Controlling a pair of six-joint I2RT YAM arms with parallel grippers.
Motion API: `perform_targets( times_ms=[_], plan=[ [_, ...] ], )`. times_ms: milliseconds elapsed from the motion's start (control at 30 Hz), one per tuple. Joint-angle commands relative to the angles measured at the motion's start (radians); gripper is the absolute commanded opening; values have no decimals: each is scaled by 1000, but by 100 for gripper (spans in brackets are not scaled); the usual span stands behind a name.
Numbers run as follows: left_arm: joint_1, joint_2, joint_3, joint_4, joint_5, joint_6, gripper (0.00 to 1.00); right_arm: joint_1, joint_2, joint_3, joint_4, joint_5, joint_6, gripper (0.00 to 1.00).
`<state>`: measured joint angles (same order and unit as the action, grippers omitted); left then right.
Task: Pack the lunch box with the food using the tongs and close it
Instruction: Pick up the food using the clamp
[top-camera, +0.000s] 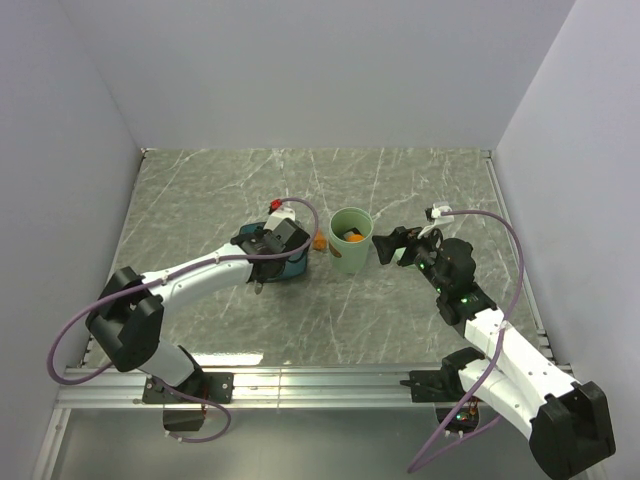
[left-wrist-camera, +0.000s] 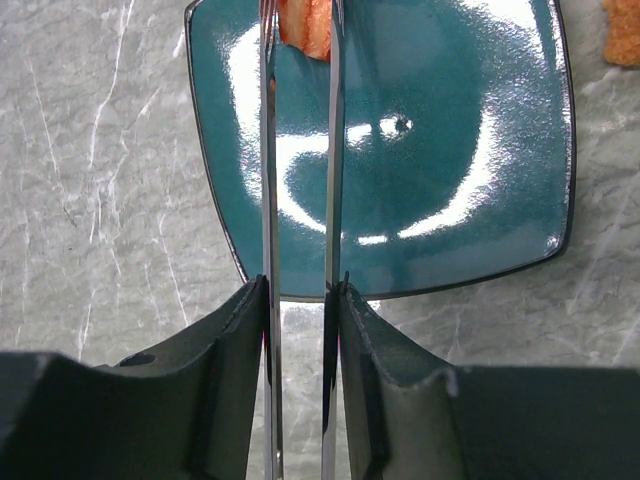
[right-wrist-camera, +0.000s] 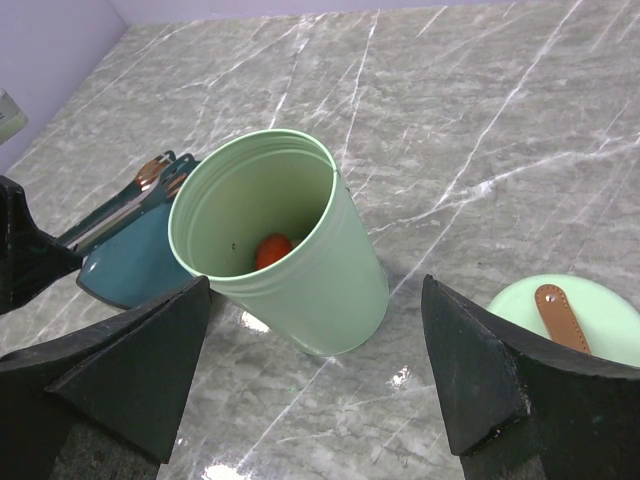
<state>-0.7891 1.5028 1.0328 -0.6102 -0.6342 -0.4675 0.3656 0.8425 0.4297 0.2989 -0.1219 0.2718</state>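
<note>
Left fingers (left-wrist-camera: 235, 340) are clamped on the tongs (left-wrist-camera: 270, 150). The tong blades straddle an orange food piece (left-wrist-camera: 305, 25) at the far edge of the teal plate (left-wrist-camera: 450, 150).

Right fingers (right-wrist-camera: 135, 355) stand wide apart. The lunch box (right-wrist-camera: 320, 290) sits on the bench (right-wrist-camera: 480, 130) just ahead of the gap between them; contact cannot be told. A red piece (right-wrist-camera: 272, 248) lies inside the box, and the lid (right-wrist-camera: 600, 310) rests beside it.

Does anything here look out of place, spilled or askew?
One orange toy food piece lies on the grey marble table, between the dark teal square plate and the pale green cylindrical lunch box, in neither, as if dropped.
</note>
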Motion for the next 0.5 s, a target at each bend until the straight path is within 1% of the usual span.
perform_targets(
  times_ms=[0, 467],
  plan=[
    [-6, -50, 36, 15, -9, -2, 33, -8, -6, -3, 28, -9, 3, 92],
    [-22, -130, 47, -3, -41, -2, 29, -10, -8, 0, 22, -2, 1, 92]
  ],
)
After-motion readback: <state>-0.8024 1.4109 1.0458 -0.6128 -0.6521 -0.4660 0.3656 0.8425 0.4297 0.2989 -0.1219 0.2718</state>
